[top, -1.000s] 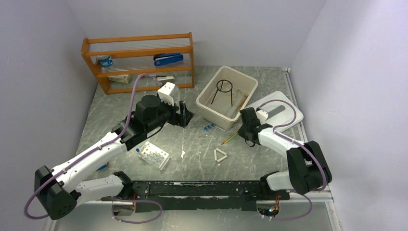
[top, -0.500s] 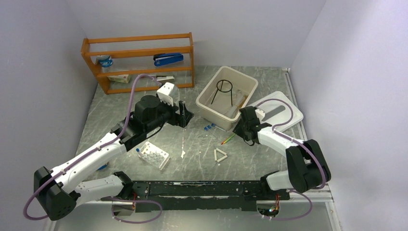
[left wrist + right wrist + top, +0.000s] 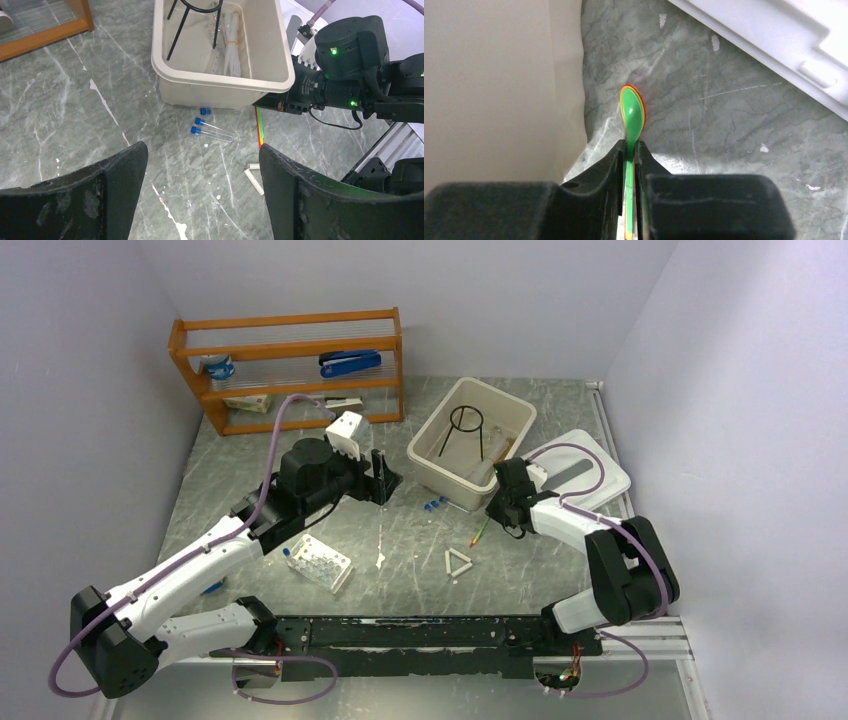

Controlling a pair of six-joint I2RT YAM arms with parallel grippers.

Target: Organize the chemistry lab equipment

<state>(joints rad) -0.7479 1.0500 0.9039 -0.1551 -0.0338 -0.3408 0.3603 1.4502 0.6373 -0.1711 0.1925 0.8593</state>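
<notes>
My right gripper (image 3: 630, 145) is shut on a thin stack of plastic spoons (image 3: 633, 112), green on top with yellow and red edges, next to the beige bin's wall (image 3: 499, 75). From above, that gripper (image 3: 497, 512) sits at the bin's near right corner and the spoons (image 3: 479, 532) trail onto the table. My left gripper (image 3: 202, 148) hangs open over bare table, also visible in the top external view (image 3: 381, 477). Blue-capped vials (image 3: 210, 131) lie before the bin. A white triangle (image 3: 458, 563) and a white holed rack (image 3: 320, 562) rest nearer me. A black tripod (image 3: 466, 426) and clear tubes (image 3: 231, 42) are in the bin.
A wooden shelf (image 3: 290, 370) at the back left holds a blue stapler (image 3: 350, 362) and stationery. A flat white lid (image 3: 585, 475) lies right of the bin (image 3: 440, 475). Grey walls close in both sides.
The right gripper stayed shut on the spoons, edging closer to the bin. The spoons turned from a flat diagonal to a steeper line. The left arm stayed put.
</notes>
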